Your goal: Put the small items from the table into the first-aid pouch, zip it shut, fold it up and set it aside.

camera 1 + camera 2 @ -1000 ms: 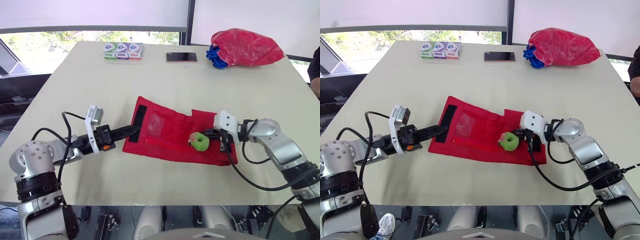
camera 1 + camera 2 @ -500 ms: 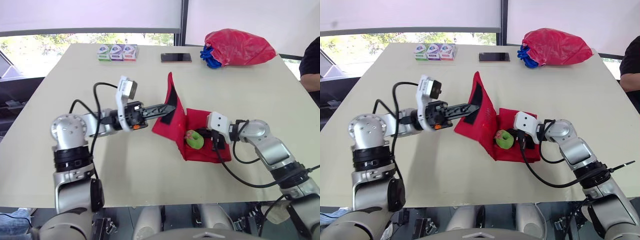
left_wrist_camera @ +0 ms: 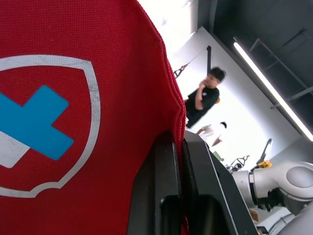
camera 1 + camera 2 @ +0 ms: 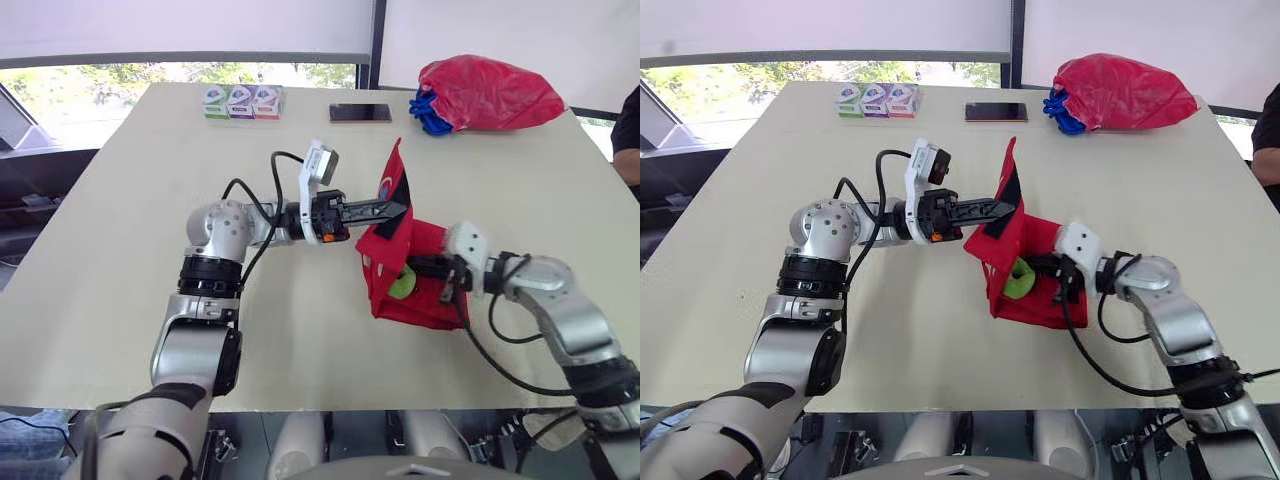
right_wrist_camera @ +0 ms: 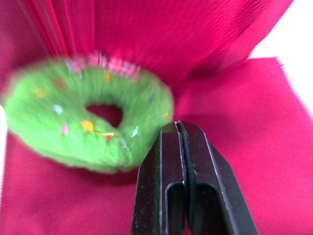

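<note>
The left gripper (image 4: 398, 207) is clamped on the edge of the red first-aid pouch (image 4: 418, 300), its two black fingers (image 3: 164, 161) pressed together with the fabric pinched between them. That flap stands upright above the rest of the pouch, which lies bunched up on the cream table (image 4: 120, 280), and its outer face shows a white shield with a blue cross (image 3: 34, 122). The right gripper (image 5: 178, 128) has its fingers closed with nothing visible between them, lying on the lower part of the pouch and touching a fuzzy green ring (image 5: 88, 122) that sits at the foot of the raised flap. At the far edge of the table are three small boxes (image 4: 245, 101), a phone (image 4: 360, 112) and a red bag (image 4: 490, 92)
</note>
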Robot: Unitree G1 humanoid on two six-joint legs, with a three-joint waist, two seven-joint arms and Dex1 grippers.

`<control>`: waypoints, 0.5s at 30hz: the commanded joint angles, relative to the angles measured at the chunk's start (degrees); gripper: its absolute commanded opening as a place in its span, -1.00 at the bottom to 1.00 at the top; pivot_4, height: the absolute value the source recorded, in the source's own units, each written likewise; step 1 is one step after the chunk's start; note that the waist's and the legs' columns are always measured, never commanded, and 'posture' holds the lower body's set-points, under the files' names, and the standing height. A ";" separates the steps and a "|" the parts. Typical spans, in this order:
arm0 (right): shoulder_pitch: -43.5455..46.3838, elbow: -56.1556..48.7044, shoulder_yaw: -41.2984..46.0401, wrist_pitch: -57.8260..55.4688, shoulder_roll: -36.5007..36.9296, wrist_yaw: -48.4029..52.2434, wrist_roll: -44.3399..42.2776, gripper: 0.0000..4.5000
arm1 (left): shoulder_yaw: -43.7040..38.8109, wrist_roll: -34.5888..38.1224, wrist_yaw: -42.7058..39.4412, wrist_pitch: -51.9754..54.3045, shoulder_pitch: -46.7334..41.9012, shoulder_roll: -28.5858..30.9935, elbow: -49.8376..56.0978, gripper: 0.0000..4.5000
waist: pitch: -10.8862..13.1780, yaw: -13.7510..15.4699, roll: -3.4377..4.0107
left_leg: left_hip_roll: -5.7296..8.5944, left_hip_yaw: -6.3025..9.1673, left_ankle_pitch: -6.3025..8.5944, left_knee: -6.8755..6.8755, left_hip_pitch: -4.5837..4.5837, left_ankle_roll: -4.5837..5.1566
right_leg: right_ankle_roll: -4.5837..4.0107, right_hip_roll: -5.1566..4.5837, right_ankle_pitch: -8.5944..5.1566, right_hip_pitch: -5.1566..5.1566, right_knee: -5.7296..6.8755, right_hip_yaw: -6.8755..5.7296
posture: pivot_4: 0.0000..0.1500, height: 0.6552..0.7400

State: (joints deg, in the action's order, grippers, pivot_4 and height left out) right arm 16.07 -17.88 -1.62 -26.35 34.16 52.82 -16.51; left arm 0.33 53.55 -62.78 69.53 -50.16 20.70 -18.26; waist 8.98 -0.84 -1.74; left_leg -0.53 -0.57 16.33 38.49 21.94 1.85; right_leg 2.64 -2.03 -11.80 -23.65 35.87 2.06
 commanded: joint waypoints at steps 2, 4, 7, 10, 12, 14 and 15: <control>-4.27 -7.43 12.34 -1.64 4.62 0.31 -7.22 -0.99 | 3.18 -3.05 -5.28 -2.67 -2.29 -1.07 -2.11 -1.00 | -0.01 0.35 -0.02 | 0.01 0.07 0.03 0.00 0.02 0.05 | 0.03 0.00 -0.02 0.02 -0.03 -0.08 | 1.00 1.00; -8.26 -8.07 17.21 -1.59 6.05 1.64 -10.08 -0.99 | 4.87 -4.75 -6.55 -3.64 -2.90 -2.08 -3.60 -1.00 | -0.01 0.59 -0.02 | 0.03 0.11 0.04 0.00 0.04 0.07 | 0.04 -0.01 -0.04 0.05 -0.06 -0.14 | 1.00 1.00; -14.86 -7.79 24.62 0.06 7.16 4.43 -14.04 -0.99 | 7.76 -8.30 -7.89 -5.96 -4.30 -4.54 -7.16 -1.00 | 0.00 1.07 0.00 | 0.09 0.14 0.05 0.01 0.09 0.10 | 0.07 -0.01 -0.06 0.05 -0.06 -0.14 | 1.00 1.00; -19.57 -7.03 28.82 1.36 7.65 5.90 -16.00 -0.99 | 9.71 -11.76 -8.58 -8.26 -5.73 -7.04 -11.09 -1.00 | 0.00 1.13 0.00 | 0.11 0.11 0.06 0.02 0.09 0.12 | 0.09 0.00 -0.07 0.05 -0.07 -0.07 | 1.00 1.00; -22.42 -6.44 30.89 2.99 7.43 6.12 -15.89 -0.99 | 11.45 -14.68 -8.90 -10.30 -6.54 -8.83 -14.40 -1.00 | 0.00 0.72 0.00 | 0.11 0.10 0.06 0.03 0.05 0.12 | 0.10 0.00 -0.07 0.07 -0.06 -0.04 | 1.00 1.00; -25.94 -6.16 33.53 4.72 6.47 6.39 -16.32 -0.99 | 13.41 -18.75 -8.30 -14.31 -7.63 -12.03 -19.67 -1.00 | -0.02 0.52 0.04 | 0.06 0.02 0.06 0.03 -0.02 0.12 | 0.12 0.04 -0.09 0.07 0.01 0.06 | 1.00 1.00; -27.07 -6.38 34.40 5.07 6.20 6.31 -17.03 -0.88 | 13.83 -20.16 -8.48 -15.75 -8.08 -13.24 -21.58 -1.00 | -0.02 0.59 0.05 | 0.11 0.10 0.05 0.04 -0.01 0.12 | 0.26 0.05 -0.18 0.10 0.01 0.03 | 1.00 1.00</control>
State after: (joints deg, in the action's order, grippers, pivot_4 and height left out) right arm -10.14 -23.52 29.41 -23.20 40.54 58.91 -31.99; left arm 12.88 35.76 -70.99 56.54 -56.90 9.02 -37.32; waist 8.96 -0.25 -1.70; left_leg -0.42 -0.47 16.38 38.53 21.95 1.98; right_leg 2.90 -1.97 -11.98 -23.54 35.86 2.09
